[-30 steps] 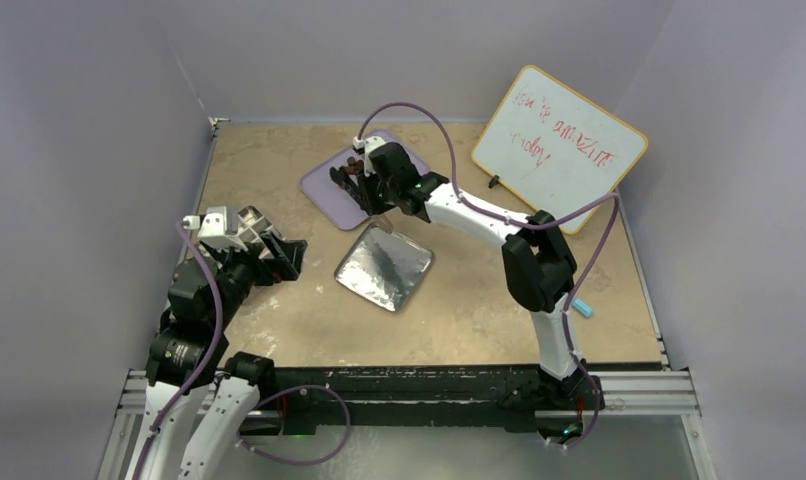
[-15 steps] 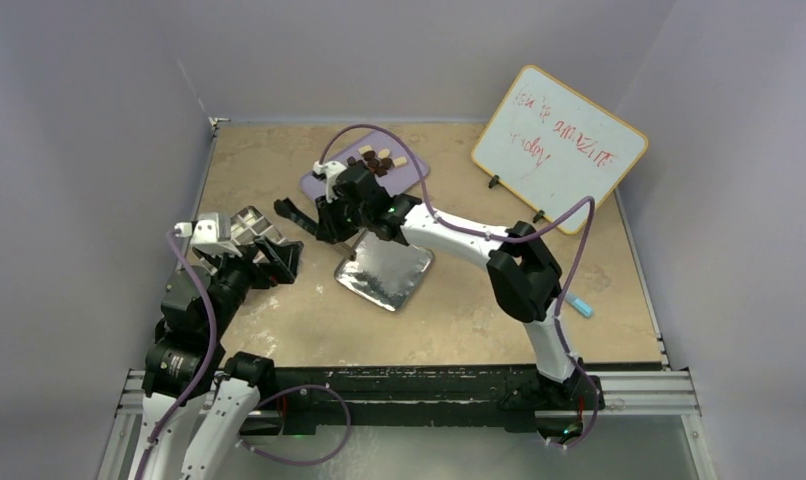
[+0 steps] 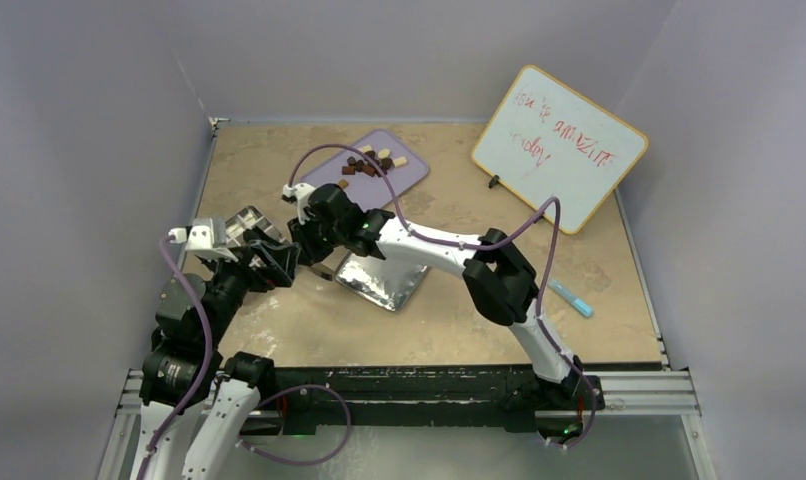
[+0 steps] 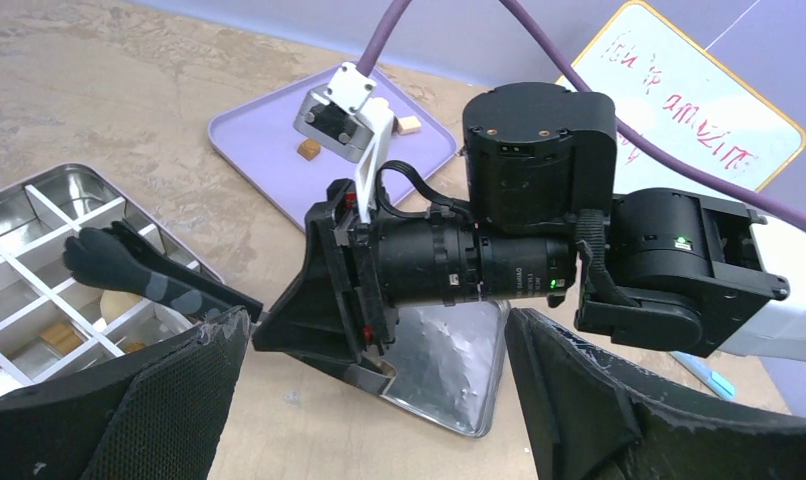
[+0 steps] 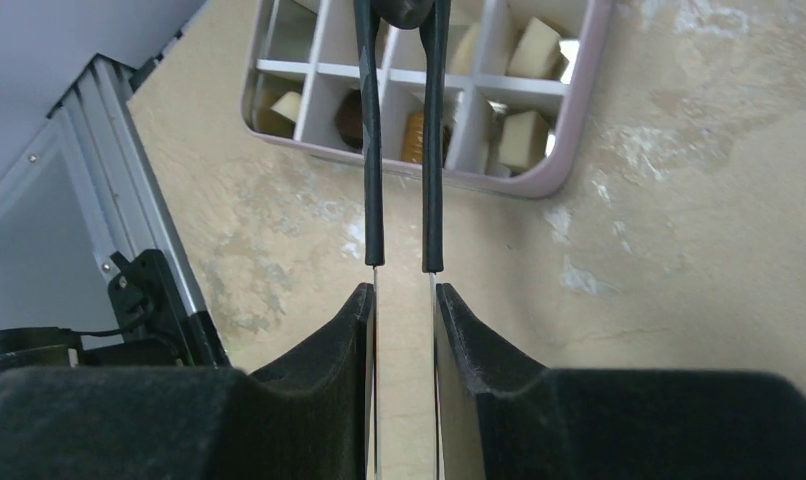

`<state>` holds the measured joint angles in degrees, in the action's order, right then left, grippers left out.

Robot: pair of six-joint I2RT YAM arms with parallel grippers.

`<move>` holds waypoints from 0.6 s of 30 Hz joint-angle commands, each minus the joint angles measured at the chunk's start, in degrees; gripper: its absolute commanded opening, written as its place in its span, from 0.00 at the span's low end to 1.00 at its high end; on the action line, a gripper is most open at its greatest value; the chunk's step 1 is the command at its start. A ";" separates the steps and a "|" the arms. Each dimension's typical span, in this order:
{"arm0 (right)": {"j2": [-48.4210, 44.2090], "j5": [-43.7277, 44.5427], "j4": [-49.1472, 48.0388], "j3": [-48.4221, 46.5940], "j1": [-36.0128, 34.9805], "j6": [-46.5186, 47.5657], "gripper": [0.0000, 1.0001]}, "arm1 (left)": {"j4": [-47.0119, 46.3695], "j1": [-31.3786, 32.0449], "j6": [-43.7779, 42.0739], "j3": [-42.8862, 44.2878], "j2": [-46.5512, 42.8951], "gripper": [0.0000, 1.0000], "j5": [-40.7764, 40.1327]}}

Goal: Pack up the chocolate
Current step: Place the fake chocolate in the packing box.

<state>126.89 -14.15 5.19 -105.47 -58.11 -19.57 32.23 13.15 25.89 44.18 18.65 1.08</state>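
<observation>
Several small chocolate lumps (image 3: 370, 162) lie on the lilac tray (image 3: 404, 178) at the back. More sit in cells of a divided metal tin (image 3: 241, 222) at the left: cream (image 5: 524, 138), caramel (image 5: 414, 135) and dark (image 5: 349, 120). My right gripper (image 5: 404, 300) is shut on black-tipped tongs (image 5: 403, 150), whose tips (image 4: 91, 252) reach over the tin (image 4: 27, 215). I cannot tell if the tips hold a piece. My left gripper (image 4: 374, 400) is open and empty, high beside the tin, facing the right wrist (image 4: 459, 262). About ten lumps (image 4: 307, 148) show on the tray (image 4: 269, 165).
A shiny silver foil square (image 3: 389, 280) lies mid-table, partly under the right arm, and shows in the left wrist view (image 4: 464, 350). A whiteboard (image 3: 559, 145) leans at the back right. A blue marker (image 3: 576, 301) lies at the right. The table's metal rail (image 5: 129, 230) runs near the tin.
My right arm has swung left and nearer, from over the lilac tray to over the tin, carrying the tongs. The left arm has shifted only slightly.
</observation>
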 commanded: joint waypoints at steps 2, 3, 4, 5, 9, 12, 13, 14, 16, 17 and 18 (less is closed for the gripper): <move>1.27 -4.35 -1.29 -5.77 -1.25 -1.46 0.19 | -2.68 -0.23 -0.48 0.89 -1.11 0.97 1.69; 1.66 -4.79 -1.23 -6.17 -1.38 -1.63 0.19 | -2.72 -0.23 -0.44 0.90 -1.22 0.98 1.80; 1.91 -4.97 -1.32 -6.43 -1.66 -1.82 0.19 | -2.97 -0.23 -0.30 0.90 -1.45 0.98 2.06; 2.15 -5.07 -1.51 -6.54 -1.85 -1.99 0.20 | -3.16 -0.23 -0.11 0.90 -1.55 0.98 2.24; 2.90 -6.90 -1.65 -7.74 -2.14 -3.08 0.20 | -3.18 -0.23 0.12 0.95 -1.46 0.98 2.52; 3.16 -7.91 -2.27 -7.89 -2.42 -3.74 0.21 | -3.27 -0.23 0.04 1.05 -1.66 0.98 3.18; 3.39 -8.25 -2.29 -8.03 -2.51 -3.93 0.21 | -3.31 -0.23 0.04 1.05 -1.92 0.98 3.25; 3.71 -8.59 -2.17 -8.38 -2.64 -4.16 0.21 | -3.44 -0.23 0.04 0.94 -2.14 0.98 3.24; 4.44 -9.27 -1.95 -9.04 -2.84 -4.48 0.21 | -3.66 -0.23 0.12 0.64 -2.66 0.98 2.82; 4.69 -9.39 -1.94 -9.24 -2.98 -4.54 0.21 | -3.55 -0.23 0.12 0.45 -2.82 0.98 2.24; 4.83 -9.32 -1.98 -9.43 -3.18 -4.66 0.21 | -3.43 -0.23 0.13 0.39 -2.83 0.98 1.62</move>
<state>131.39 -20.80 5.21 -111.77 -60.55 -22.94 30.92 13.15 25.91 44.18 16.78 3.22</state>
